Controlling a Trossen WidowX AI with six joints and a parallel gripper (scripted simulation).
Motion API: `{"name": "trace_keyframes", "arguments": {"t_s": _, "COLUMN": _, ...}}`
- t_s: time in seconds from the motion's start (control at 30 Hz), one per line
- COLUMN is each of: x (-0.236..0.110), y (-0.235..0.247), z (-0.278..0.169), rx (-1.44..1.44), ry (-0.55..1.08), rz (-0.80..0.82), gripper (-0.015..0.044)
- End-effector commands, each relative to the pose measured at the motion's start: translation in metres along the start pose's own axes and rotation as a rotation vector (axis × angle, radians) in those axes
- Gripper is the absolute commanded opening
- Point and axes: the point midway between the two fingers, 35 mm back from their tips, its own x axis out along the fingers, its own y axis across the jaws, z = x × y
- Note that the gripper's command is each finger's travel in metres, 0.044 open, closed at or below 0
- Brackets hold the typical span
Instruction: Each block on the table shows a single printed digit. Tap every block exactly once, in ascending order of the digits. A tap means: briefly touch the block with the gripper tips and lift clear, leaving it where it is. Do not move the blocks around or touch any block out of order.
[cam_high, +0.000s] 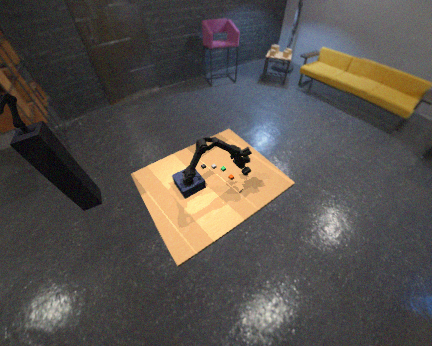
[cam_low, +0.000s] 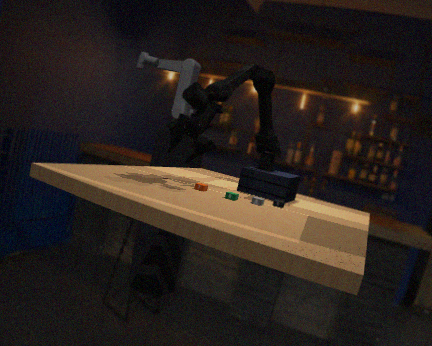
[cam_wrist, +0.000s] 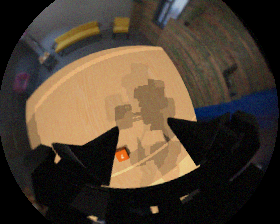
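My gripper (cam_high: 245, 164) (cam_low: 186, 142) (cam_wrist: 143, 124) is open and empty, high above the table beyond the orange block. The orange block (cam_high: 231, 177) (cam_low: 201, 186) (cam_wrist: 122, 152) shows a white digit in the wrist view, too blurred to read surely; it lies below, beside the left finger in that view. A green block (cam_high: 223, 168) (cam_low: 231, 196), a pale grey block (cam_high: 214, 166) (cam_low: 257, 201) and a black block (cam_high: 203, 166) (cam_low: 278, 203) lie spaced in a row from orange towards my base. Their digits cannot be read, and these three are out of the wrist view.
The wooden table top (cam_high: 220, 225) (cam_low: 150, 200) (cam_wrist: 75, 100) carries the blocks and my dark blue base (cam_high: 189, 185) (cam_low: 267, 183). The arm's shadow falls on the wood beyond the orange block. A pink chair (cam_high: 220, 33) and a yellow sofa (cam_high: 360, 77) stand far off.
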Motion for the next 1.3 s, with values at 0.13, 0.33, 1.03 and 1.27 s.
{"name": "trace_keyframes", "arguments": {"t_s": 0.13, "x": -0.058, "y": 0.127, "z": -0.043, "rx": -0.074, "ry": 0.154, "rz": 0.169, "gripper": 0.0400}}
{"name": "trace_keyframes", "arguments": {"t_s": 0.33, "x": -0.114, "y": 0.197, "z": -0.105, "rx": -0.153, "ry": 0.311, "rz": 0.227, "gripper": 0.0400}}
{"name": "trace_keyframes", "arguments": {"t_s": 1.03, "x": -0.128, "y": 0.209, "z": -0.121, "rx": -0.173, "ry": 0.348, "rz": 0.230, "gripper": 0.0400}}
{"name": "trace_keyframes", "arguments": {"t_s": 1.27, "x": -0.137, "y": 0.219, "z": -0.138, "rx": -0.173, "ry": 0.349, "rz": 0.231, "gripper": 0.0400}}
